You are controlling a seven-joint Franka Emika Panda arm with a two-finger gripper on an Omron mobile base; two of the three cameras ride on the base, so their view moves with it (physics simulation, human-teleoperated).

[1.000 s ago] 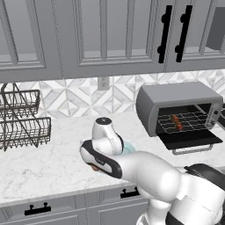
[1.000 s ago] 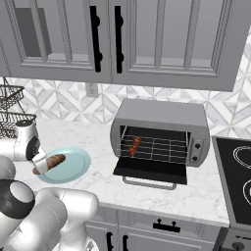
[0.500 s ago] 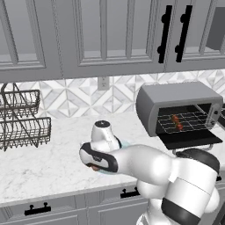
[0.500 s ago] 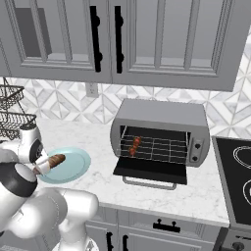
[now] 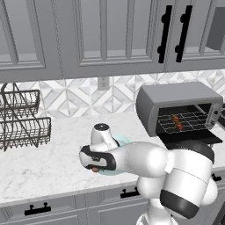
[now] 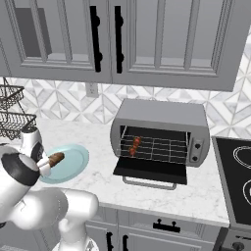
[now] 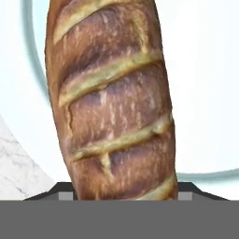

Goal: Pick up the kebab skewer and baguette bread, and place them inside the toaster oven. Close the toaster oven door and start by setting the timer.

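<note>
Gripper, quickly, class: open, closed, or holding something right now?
Gripper: down on the baguette bread over the plate, jaws either side of the loaf; it is holding the bread.

On your worktop [image 6: 103, 169] the plate [image 6: 73, 162] lies left of the toaster oven [image 6: 159, 132], the baguette bread [image 7: 112, 102] over that plate, the kebab skewer [image 6: 134, 144] on the rack inside, the stove [image 6: 238, 181] at far right.

The arm has folded lower over the plate [image 6: 73, 164], bringing the gripper [image 6: 47, 165] down around the baguette bread [image 6: 55, 159].
</note>
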